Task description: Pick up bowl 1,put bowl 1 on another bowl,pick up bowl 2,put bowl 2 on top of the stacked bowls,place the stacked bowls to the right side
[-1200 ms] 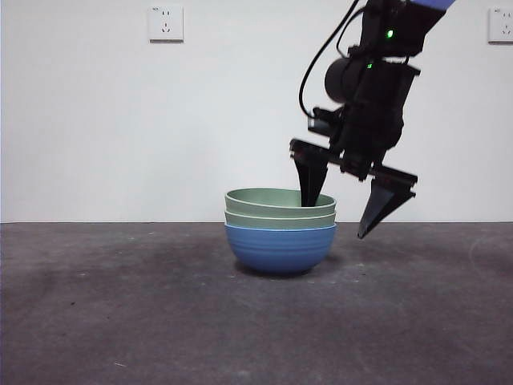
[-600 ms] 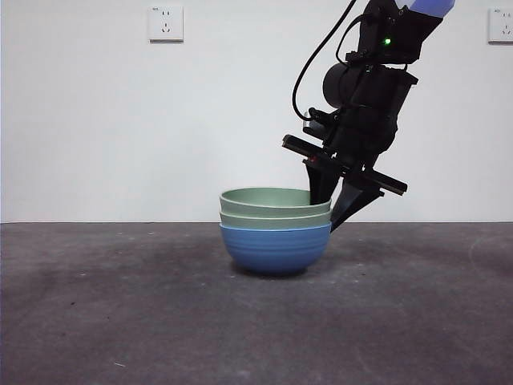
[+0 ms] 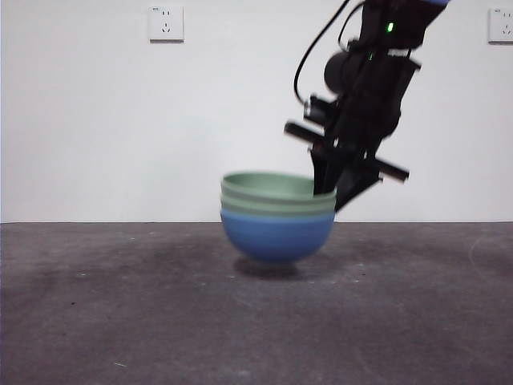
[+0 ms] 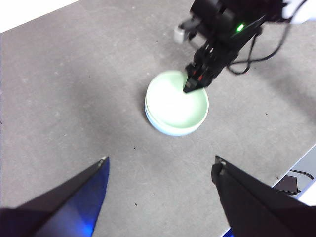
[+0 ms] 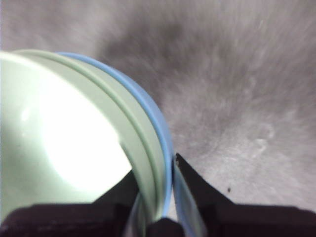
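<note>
The stacked bowls (image 3: 276, 216), two pale green ones nested in the blue bowl (image 3: 276, 238), hang just above the table, slightly tilted and blurred. My right gripper (image 3: 330, 191) is shut on the stack's right rim, one jaw inside and one outside; the right wrist view shows the stacked rims (image 5: 155, 163) pinched between its jaws. From high above, the left wrist view shows the stacked bowls (image 4: 177, 102) with the right gripper (image 4: 191, 88) on their rim. My left gripper (image 4: 160, 170) is open and holds nothing.
The dark grey table (image 3: 120, 321) stretches to both sides of the bowls. A white wall with two power sockets (image 3: 165, 22) stands behind. The table's edge and a cable (image 4: 291, 180) show in the left wrist view.
The right gripper's jaws closed on the stack's right rim. The stack then rose off the table, leaving a gap and shadow under the blue bowl.
</note>
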Tool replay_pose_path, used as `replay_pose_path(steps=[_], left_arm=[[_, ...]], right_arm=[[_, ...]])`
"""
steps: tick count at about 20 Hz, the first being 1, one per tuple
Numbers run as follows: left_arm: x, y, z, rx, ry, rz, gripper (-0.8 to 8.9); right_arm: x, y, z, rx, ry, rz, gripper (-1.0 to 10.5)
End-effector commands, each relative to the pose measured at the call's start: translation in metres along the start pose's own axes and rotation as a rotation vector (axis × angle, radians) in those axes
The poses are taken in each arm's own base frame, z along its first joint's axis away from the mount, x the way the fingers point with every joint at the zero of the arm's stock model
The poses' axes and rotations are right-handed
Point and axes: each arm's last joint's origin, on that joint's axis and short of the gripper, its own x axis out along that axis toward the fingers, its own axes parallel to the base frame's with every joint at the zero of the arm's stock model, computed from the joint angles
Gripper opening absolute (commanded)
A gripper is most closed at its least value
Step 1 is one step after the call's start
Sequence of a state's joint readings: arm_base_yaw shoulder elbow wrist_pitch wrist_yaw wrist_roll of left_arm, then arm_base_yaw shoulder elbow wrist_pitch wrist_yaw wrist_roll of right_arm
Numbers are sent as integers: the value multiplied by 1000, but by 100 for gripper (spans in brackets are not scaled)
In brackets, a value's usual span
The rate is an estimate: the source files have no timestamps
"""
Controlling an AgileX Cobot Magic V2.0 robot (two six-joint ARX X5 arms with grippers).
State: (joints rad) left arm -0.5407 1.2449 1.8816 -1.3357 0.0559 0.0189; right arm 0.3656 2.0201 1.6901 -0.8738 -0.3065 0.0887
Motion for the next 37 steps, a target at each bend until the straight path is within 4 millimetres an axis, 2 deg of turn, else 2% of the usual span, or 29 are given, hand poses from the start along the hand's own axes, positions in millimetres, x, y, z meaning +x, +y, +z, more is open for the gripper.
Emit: replay_pose_path(steps=[1,4,8,12,15,26,37], left_arm=[[0,-1,-5,10,48,-6,350],[0,-1,-5,11,48,-6,350],[0,-1,-5,11,48,-6,350],[0,-1,-5,10,46,-6,350],[0,-1,-3,11,28,-6,350],[0,-1,-2,8,23,-6,350],[0,-1,-2,8,23,-6,350]], right_arm=[[-31,-2,1,-4,-72,3,-12],[-55,-24,-3,47,-86,-25,-12],[-73,-66,-11,145,-68,-72,-12],[-86,-99,-17,221,-80,-103,-13],[-83,-114,-21,246,-57,-113,-12],[-44,-133,-44,262,5,-134,-13],[-37,-143,-56,273,35,-135,-12]])
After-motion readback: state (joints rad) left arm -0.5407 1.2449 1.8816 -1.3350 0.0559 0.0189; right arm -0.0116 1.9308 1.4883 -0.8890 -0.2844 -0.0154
